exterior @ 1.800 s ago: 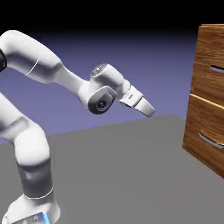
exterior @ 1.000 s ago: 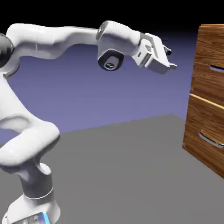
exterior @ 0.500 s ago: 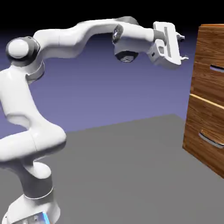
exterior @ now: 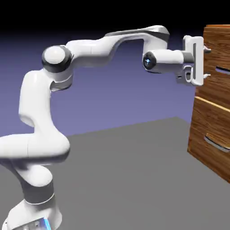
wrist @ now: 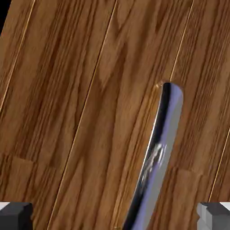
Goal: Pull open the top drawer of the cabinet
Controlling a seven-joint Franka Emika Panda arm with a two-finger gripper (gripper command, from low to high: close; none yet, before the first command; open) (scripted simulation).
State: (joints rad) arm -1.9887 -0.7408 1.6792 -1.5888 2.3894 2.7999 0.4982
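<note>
The cabinet (exterior: 214,112) of reddish-brown wood stands at the exterior view's right. Its top drawer (exterior: 219,54) carries a small silver bar handle (exterior: 222,70). My gripper (exterior: 206,62) is level with that drawer, facing its front a short way off, and touches nothing. In the hand view the top drawer's wood (wrist: 81,103) fills the picture. The silver handle (wrist: 158,152) runs slanted from the middle right down to the bottom edge. The gripper (wrist: 116,217) is open, its fingertips (wrist: 16,215) far apart at the bottom corners, with the handle's lower end between them.
A lower drawer (exterior: 211,134) with a curved silver handle (exterior: 217,144) sits beneath the top one. The grey table (exterior: 126,179) stretches from the robot's base to the cabinet's foot.
The arm has swung up and to the right, from mid-table height to the top drawer's level. The hand has turned to face the drawer front and come close to it.
</note>
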